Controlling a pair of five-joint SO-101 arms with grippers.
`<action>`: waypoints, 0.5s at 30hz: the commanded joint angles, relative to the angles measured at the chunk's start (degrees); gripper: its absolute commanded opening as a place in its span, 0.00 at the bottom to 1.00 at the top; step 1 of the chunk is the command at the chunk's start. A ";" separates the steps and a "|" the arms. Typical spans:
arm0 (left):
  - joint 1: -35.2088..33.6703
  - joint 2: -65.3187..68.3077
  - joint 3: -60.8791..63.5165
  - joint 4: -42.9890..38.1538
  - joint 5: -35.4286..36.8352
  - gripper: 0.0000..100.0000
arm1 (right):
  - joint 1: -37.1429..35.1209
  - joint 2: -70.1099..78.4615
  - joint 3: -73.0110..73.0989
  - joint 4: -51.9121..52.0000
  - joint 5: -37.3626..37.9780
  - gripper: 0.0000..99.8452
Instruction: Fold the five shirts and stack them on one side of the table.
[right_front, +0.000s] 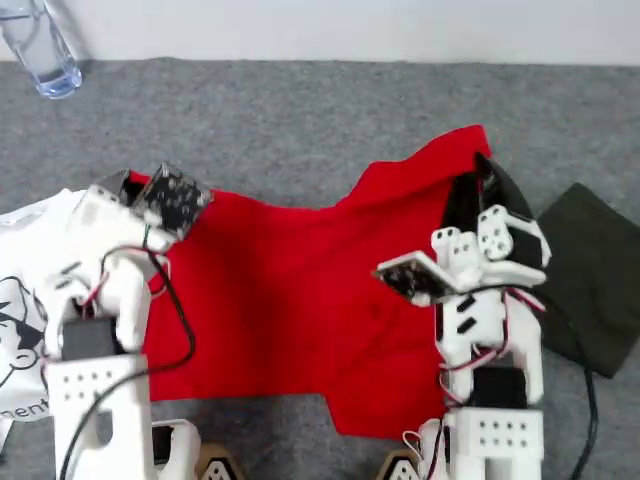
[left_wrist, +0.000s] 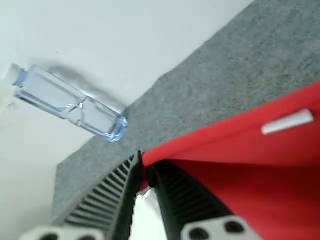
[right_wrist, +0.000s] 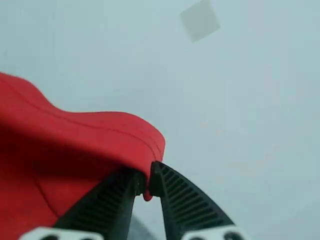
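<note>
- Cloth under handling: red shirt (right_front: 300, 300), spread flat over the middle of the surface (right_front: 300, 110), reaching most of the way from the left edge to the right edge.
- Left gripper (left_wrist: 144, 169): clenched on a red edge toward the left side of the surface. Thin pinch, fabric caught at the very tips.
- Right gripper (right_wrist: 146, 184): clenched on a rolled red edge toward the right side. Cloth raised off the surface there and hanging from the fingertips.
- Handling, as judged: light, limp, not fragile. Expected to sag between the two holds and to drag on the grey felt-like cover rather than glide. Prone to creasing if lifted unevenly.
- Hold points, as judged: seams and hems, for the doubled layers and better bite. Matching corners of one edge, kept level, for a straight fold.
- Risk noted: shallow pinch at both holds, so slippage possible under a firm pull.
- Neighbours: white printed shirt (right_front: 25, 300) at the left edge, partly beneath the left arm; dark shirt (right_front: 590, 270) at the right edge, apparently folded; clear bottle (right_front: 40, 50) at the far left corner.
- Obscured: part of the garment held at each side (sleeve, shoulder or hem) not determinable. Red cloth beneath both arms hidden. White shirt cut off at the left edge. Contact between dark shirt and red shirt unclear behind the right arm. Three shirts counted against the five named.
</note>
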 joint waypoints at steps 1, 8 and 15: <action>0.70 8.88 -8.13 -1.76 1.14 0.01 | -0.40 8.75 -8.18 -1.71 -1.85 0.01; 1.23 28.40 -25.10 -1.85 3.96 0.01 | -0.31 28.79 -22.59 -2.07 -4.40 0.01; 2.64 45.80 -42.42 -1.85 6.59 0.01 | -0.31 45.85 -37.54 -4.53 -6.51 0.01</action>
